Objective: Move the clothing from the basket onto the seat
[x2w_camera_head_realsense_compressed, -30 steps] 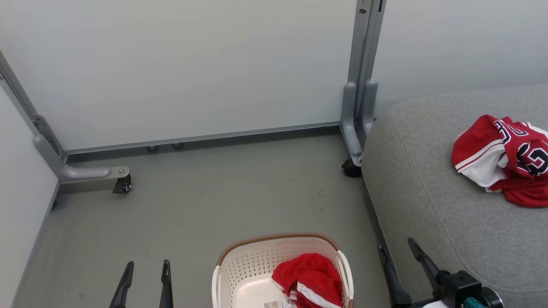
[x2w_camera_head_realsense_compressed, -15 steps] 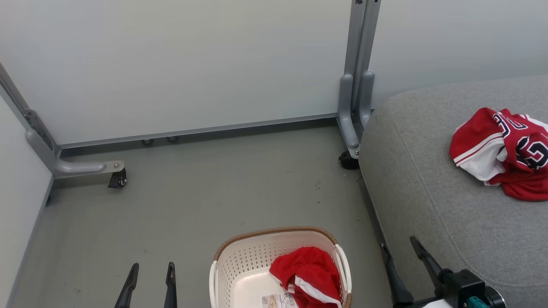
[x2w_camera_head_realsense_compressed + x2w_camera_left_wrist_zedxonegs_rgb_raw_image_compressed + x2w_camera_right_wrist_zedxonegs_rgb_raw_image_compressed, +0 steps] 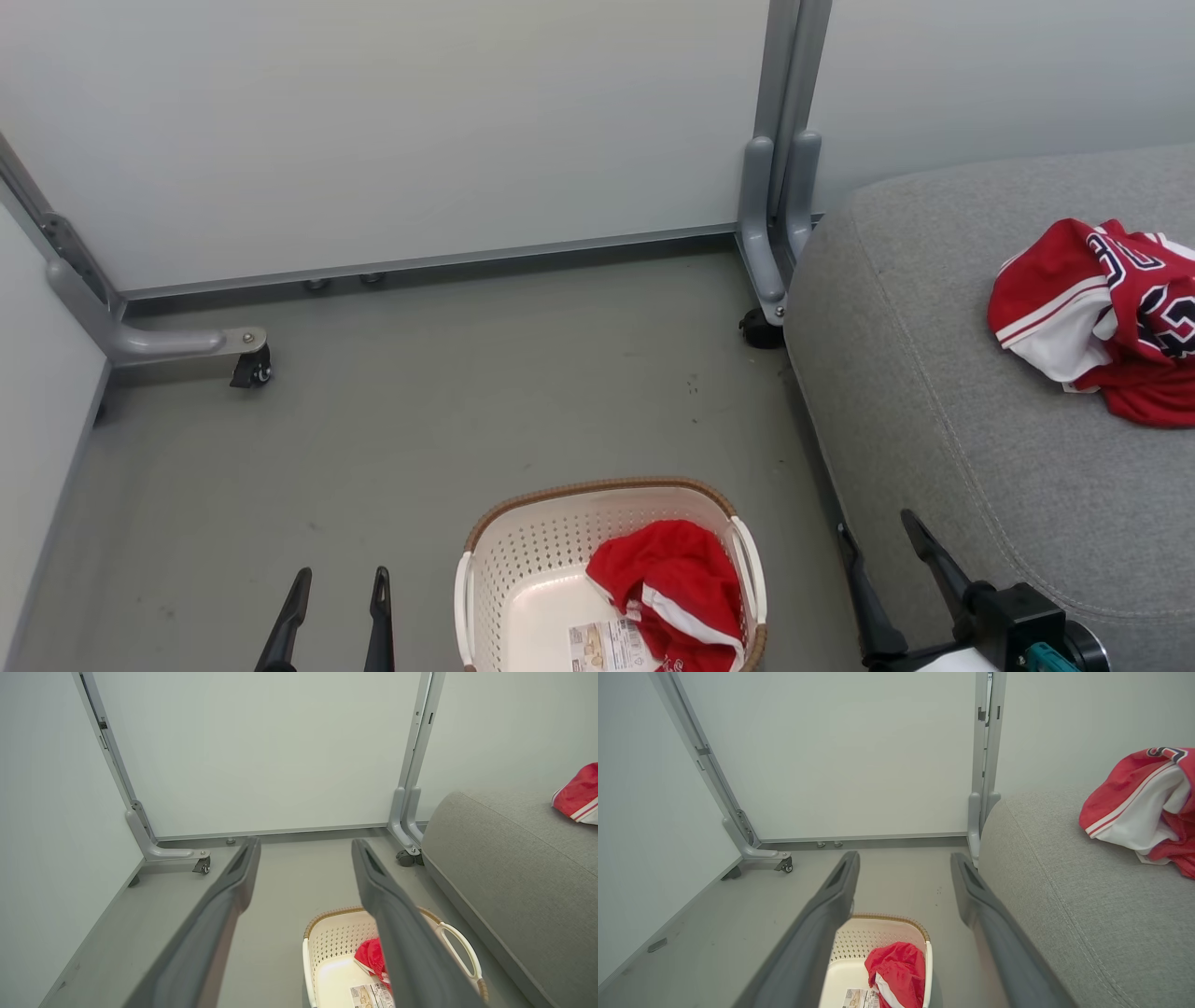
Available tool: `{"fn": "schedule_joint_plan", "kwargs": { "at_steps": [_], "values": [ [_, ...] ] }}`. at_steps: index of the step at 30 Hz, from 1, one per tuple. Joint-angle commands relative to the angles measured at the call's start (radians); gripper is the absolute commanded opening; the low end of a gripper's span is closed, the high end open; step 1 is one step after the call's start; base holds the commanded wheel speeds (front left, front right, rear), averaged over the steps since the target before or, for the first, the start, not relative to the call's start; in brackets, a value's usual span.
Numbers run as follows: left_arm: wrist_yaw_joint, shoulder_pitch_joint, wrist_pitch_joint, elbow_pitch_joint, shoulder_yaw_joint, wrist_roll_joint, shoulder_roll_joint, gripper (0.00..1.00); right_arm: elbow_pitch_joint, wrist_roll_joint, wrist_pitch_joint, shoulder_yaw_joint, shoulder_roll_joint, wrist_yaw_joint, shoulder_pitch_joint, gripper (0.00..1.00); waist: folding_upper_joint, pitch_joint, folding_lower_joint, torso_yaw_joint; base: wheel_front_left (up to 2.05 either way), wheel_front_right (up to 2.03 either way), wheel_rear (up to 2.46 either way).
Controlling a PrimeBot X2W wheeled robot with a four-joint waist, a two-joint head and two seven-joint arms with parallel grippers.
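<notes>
Left fingers (image 3: 289, 616) and right fingers (image 3: 935, 558) parted, empty, shorts (image 3: 677, 583) in basket (image 3: 523, 560), jersey (image 3: 1102, 317) on seat (image 3: 934, 420).

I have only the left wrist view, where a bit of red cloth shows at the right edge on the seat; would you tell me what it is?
Observer: A crumpled red jersey with black-and-white characters, lying on the seat.
Operator: Thank you. And the other arm?
Observer: The right gripper is low beside the seat's edge, right of the basket, jaws open and empty.
Operator: What is in the basket?
Observer: One red garment with a white stripe, against its right wall.
</notes>
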State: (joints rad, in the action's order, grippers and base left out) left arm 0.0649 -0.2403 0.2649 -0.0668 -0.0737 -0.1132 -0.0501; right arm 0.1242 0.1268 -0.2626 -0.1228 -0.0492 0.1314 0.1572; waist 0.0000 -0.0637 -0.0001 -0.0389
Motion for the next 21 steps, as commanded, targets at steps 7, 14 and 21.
{"fn": "schedule_joint_plan", "kwargs": {
  "at_steps": [7, 14, 21],
  "values": [
    [-0.003, 0.034, -0.001, -0.006, -0.020, -0.004, -0.001, 1.00, -0.009, -0.014, -0.003, 0.008, -0.002, -0.001, -0.021, 1.00, 0.0000, 0.048, 0.0001, 0.006, 0.00, 0.00, 0.00],
    [0.001, 0.100, -0.001, -0.008, -0.047, 0.008, -0.001, 1.00, -0.032, -0.018, -0.003, 0.023, -0.002, -0.001, -0.075, 1.00, 0.0000, 0.177, 0.0001, 0.014, 0.00, 0.00, 0.00],
    [0.024, 0.264, -0.001, -0.034, -0.081, 0.058, -0.001, 1.00, -0.084, -0.036, -0.003, 0.050, -0.002, -0.001, -0.214, 1.00, 0.0000, 0.394, 0.0001, 0.013, 0.00, 0.00, 0.00]
  ]
}}
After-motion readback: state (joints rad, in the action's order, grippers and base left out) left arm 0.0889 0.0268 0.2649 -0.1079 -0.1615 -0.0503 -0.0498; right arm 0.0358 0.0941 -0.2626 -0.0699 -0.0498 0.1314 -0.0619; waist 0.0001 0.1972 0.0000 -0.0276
